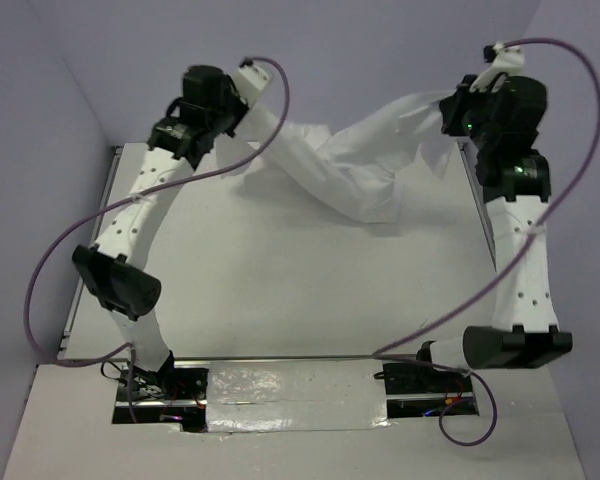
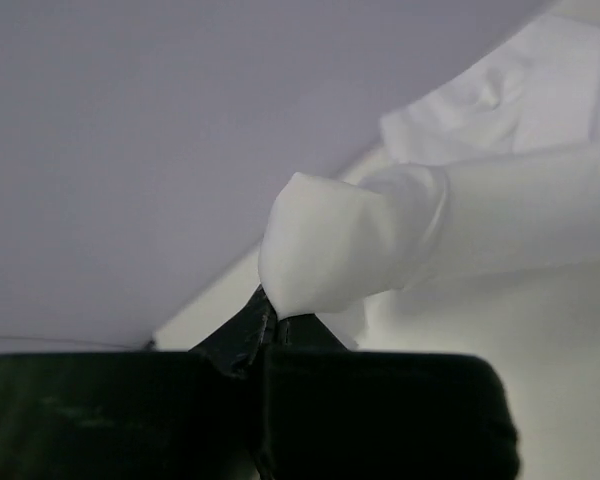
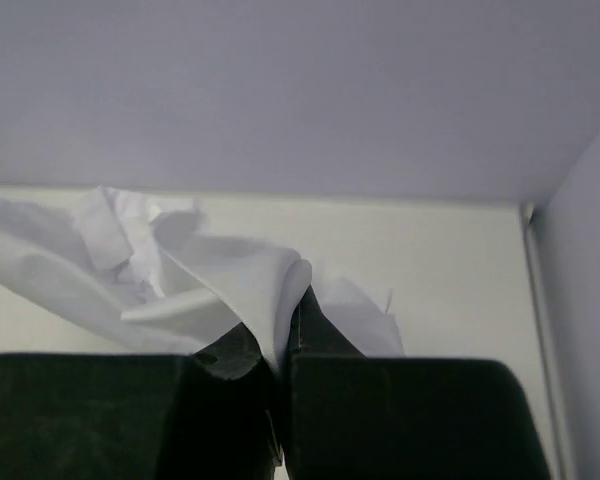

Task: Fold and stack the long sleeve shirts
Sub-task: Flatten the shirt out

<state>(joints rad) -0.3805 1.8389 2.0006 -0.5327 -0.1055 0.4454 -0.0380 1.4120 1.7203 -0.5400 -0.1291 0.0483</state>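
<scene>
Left end effector (image 2: 270, 322) clamped on white shirt (image 1: 350, 170) fold, right end effector (image 3: 283, 345) pinching another fold

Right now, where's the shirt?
Top view: white shirt spans the far half of the table, left end effector pinching one end, right end effector the other.

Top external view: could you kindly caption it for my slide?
Left claw and right claw each pinch one end of the wrinkled white cloth long-sleeved shirt.

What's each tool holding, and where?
Both hold the white long-sleeve shirt: left tool pinches a bunched fold at its left end, right tool a fold at its right end.
</scene>
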